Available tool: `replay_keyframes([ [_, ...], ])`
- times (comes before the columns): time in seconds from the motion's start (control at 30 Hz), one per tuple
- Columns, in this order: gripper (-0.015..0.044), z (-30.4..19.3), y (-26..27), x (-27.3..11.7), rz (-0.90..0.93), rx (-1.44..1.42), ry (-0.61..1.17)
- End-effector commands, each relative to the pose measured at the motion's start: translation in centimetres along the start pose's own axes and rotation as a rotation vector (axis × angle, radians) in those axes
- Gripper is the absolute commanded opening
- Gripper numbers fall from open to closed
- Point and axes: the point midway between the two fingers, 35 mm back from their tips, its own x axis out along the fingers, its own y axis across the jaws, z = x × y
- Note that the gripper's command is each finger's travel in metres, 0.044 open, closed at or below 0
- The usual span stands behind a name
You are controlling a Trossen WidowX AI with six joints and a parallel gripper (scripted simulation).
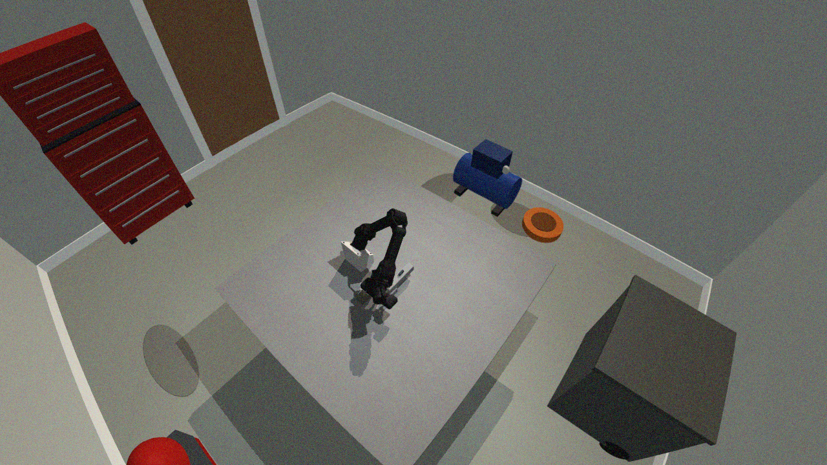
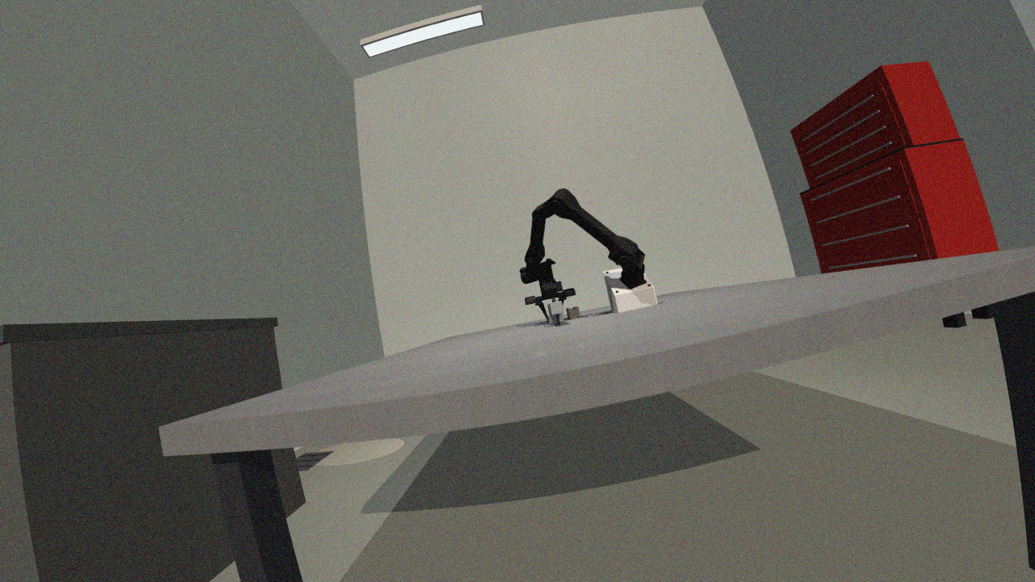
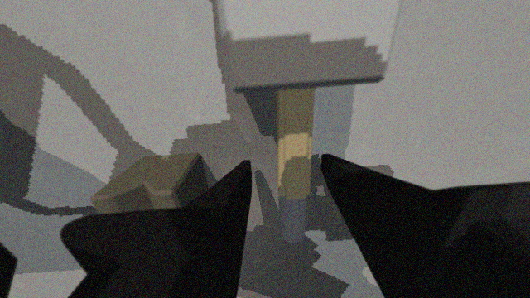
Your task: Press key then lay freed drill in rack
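In the wrist view a yellow bar (image 3: 295,145) with a grey lower end juts out below a pale block (image 3: 306,58). I cannot tell whether the bar is the drill or the key. My gripper (image 3: 286,163) (image 2: 553,317) is partly open, its two black fingers on either side of the bar, with a gap to the left one. It points down close to the table. A brown angular block (image 3: 153,174) (image 2: 572,312) stands beside the left finger. A long grey strip (image 1: 404,277) lies beside the gripper; I cannot tell whether it is the rack. The arm hides much.
The arm's white base (image 1: 356,254) (image 2: 633,297) stands on the grey table (image 1: 462,277) (image 2: 462,383), behind the gripper. A red tool cabinet (image 1: 110,144) (image 2: 955,195), a blue compressor (image 1: 485,182) and an orange ring (image 1: 527,224) are beyond the table.
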Motion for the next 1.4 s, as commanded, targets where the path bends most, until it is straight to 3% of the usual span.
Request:
replay_keyframes([
  [0.0, 0.0099, -0.03, -0.02, -0.03, 0.0, 0.0, 0.0],
  [0.1, 0.002, -0.03, -0.02, -0.03, 0.0, 0.0, 0.0],
  [0.2, 0.0, -0.03, -0.02, -0.03, 0.0, 0.0, 0.0],
  [1.37, 0.0, -0.63, 0.13, -0.23, 0.0, 0.005, -0.004],
])
